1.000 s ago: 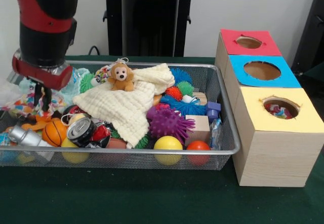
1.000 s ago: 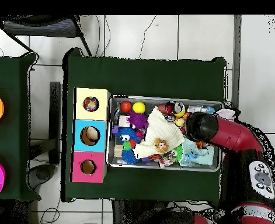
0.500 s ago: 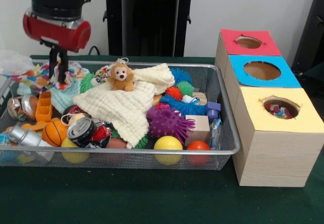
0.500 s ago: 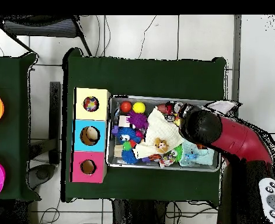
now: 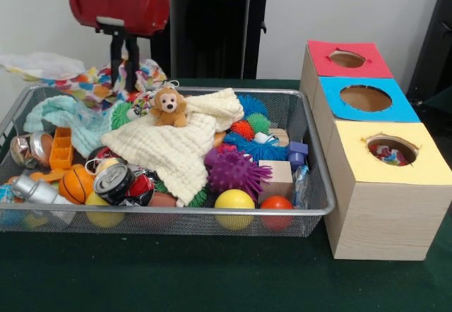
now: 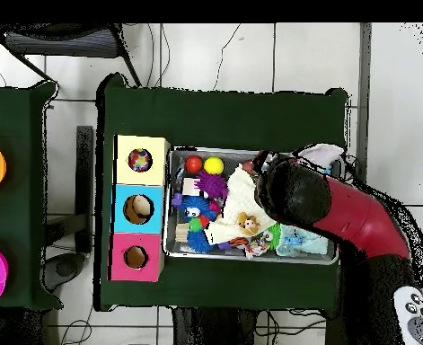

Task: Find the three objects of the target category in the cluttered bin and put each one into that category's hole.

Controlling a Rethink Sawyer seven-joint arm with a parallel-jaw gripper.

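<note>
The claw point(image 5: 125, 63) is clamped on a multicoloured patterned cloth point(image 5: 92, 86) and holds it lifted above the far left part of the wire bin point(image 5: 311, 142), with the cloth's tail trailing over the rim. The yellow-topped box point(image 5: 388, 185) already shows similar patterned fabric in its hole point(image 5: 390, 150), so that is probably the destination. Raise the cloth until the hanging end clears the monkey toy point(image 5: 168, 107) and the cream blanket point(image 5: 176, 146), then traverse rightward across the bin. Centre the claw over the yellow hole, lower the loose end in first, and release only once most of the fabric is inside
</note>
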